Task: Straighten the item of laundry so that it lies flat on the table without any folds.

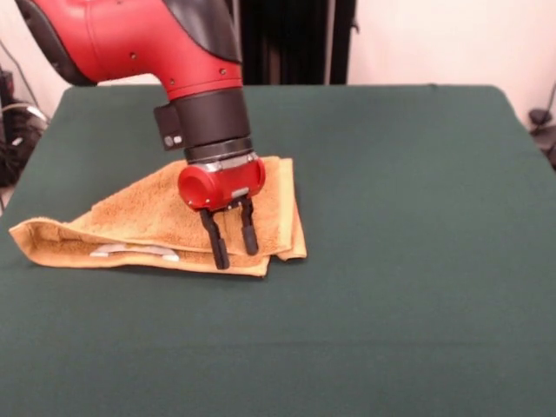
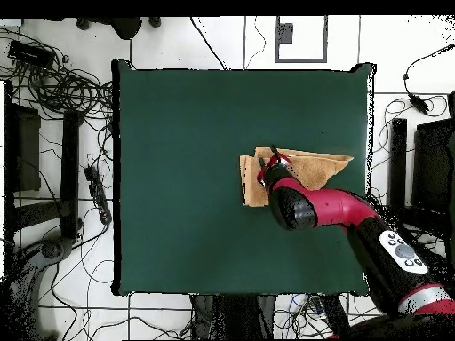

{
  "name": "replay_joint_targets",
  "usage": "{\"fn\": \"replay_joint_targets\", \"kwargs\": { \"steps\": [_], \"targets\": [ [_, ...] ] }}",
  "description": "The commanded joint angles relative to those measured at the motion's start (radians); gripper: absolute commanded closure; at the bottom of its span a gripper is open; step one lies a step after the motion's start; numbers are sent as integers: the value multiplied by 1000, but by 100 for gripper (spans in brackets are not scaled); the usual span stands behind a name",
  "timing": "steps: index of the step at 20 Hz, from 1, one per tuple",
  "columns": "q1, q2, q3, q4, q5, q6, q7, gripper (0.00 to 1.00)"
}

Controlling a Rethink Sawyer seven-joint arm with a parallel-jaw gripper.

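Right now the towel (image 1: pixel 156 221) lies folded and layered on the green desk (image 1: pixel 408 261), not flat. In the front view its long axis runs nine to three o'clock, with a pointed corner toward nine o'clock and a squarer stacked end toward three. A small white label (image 1: pixel 135 253) shows on the edge toward six o'clock. The gripper (image 1: pixel 230 234) points down at the towel's three o'clock end, its two black fingers (image 1: pixel 214 241) parted with a gap between them, tips at the cloth.
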Motion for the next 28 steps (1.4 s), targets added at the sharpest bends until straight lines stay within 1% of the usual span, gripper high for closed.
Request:
{"fn": "replay_joint_targets", "kwargs": {
  "steps": [1, 4, 5, 14, 19, 22, 23, 25, 27, 28],
  "targets": [
    [117, 46, -203, -92, 24, 98, 247, 0],
    [150, 46, -243, -103, 49, 87, 248, 0],
    [158, 47, -257, -105, 68, 81, 236, 100],
    [218, 53, -330, -124, 123, 43, 250, 100],
    [222, 49, -345, -111, 146, 18, 238, 100],
    [214, 46, -335, -102, 148, 1, 223, 100],
    [192, 42, -306, -91, 132, -9, 205, 100],
    [129, 38, -216, -60, 92, -12, 162, 100],
    [173, 31, -277, -62, 164, 65, 198, 100],
    [130, 33, -223, -43, 158, 85, 171, 0]
  ]
}}
